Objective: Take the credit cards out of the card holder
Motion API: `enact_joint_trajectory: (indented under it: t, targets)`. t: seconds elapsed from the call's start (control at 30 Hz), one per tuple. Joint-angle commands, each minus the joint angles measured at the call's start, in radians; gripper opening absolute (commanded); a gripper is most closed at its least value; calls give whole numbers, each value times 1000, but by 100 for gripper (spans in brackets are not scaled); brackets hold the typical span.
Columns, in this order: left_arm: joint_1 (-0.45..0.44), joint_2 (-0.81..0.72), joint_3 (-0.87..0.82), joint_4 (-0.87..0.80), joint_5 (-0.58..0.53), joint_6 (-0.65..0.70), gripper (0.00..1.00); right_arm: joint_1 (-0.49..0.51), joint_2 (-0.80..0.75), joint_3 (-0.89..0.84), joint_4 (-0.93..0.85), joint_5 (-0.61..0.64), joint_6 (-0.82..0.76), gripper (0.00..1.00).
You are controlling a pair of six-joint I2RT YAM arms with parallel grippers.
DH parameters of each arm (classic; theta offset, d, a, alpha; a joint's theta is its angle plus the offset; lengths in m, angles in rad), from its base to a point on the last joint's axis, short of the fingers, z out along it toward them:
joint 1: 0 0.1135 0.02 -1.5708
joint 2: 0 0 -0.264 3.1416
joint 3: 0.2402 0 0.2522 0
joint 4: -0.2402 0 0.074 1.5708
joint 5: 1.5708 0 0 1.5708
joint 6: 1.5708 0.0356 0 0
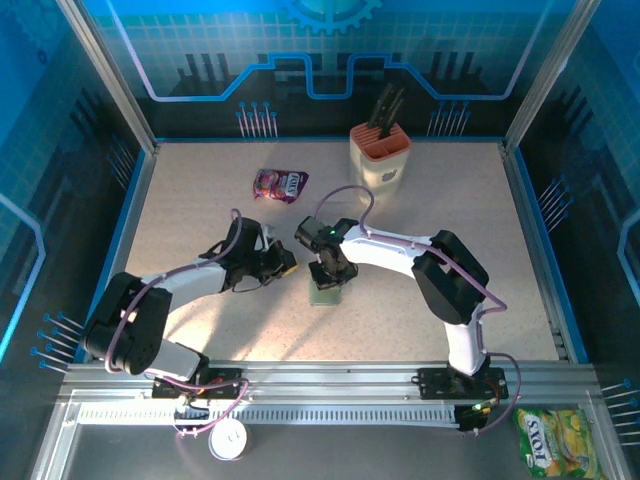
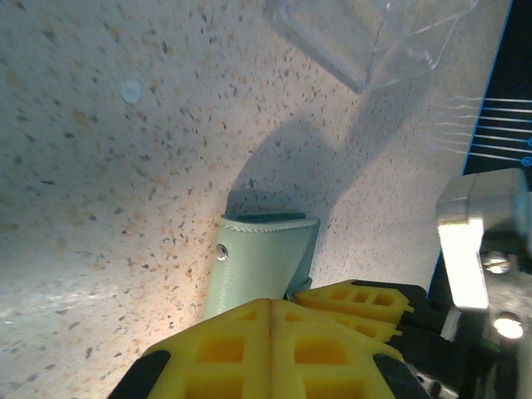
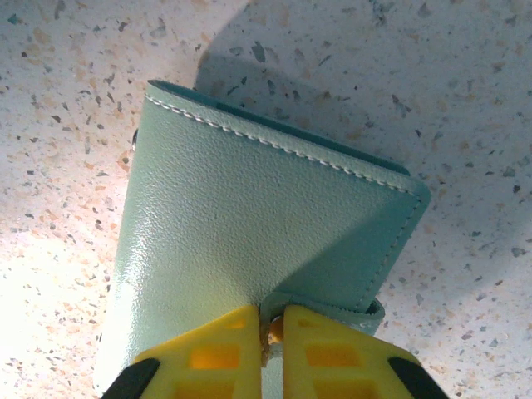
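Observation:
The sage-green card holder (image 1: pixel 324 294) lies closed on the table in front of both arms. In the right wrist view the card holder (image 3: pixel 249 216) has a stitched edge, and its snap tab (image 3: pixel 332 314) curls round the right edge. My right gripper (image 3: pixel 272 328) is closing on that tab, with the brass snap showing between its yellow pads. My left gripper (image 2: pixel 271 312) is shut with nothing in it, just left of the card holder (image 2: pixel 258 262) and next to the right gripper's fingers (image 2: pixel 357 301). The credit cards are hidden.
A purple snack pouch (image 1: pixel 280 184) lies at the back of the table and a beige knife block (image 1: pixel 381 150) stands to its right. A clear plastic piece (image 2: pixel 366 37) lies beyond the wallet. A yellow pouch (image 1: pixel 555 442) sits off the table at the near right.

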Motion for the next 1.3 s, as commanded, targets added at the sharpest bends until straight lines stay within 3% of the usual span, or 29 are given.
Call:
enact_joint_trajectory:
  t: [0.0, 0.3, 0.77, 0.93, 1.27]
  targets:
    - [-43, 35, 0, 59, 10, -49, 0, -8, 8, -57, 53, -45, 4, 8]
    - [-106, 145, -8, 198, 73, -157, 0, -35, -48, -163, 166, -111, 8, 0]
    - [-153, 258, 48, 49, 128, -111, 0, -51, -104, -234, 240, -139, 18, 0]
    - [-155, 280, 90, -164, 52, -29, 0, -51, -101, -208, 163, -66, 47, 0]
    - [-155, 386, 96, -245, 18, -5, 0, -31, -78, -133, -5, 103, 48, 0]
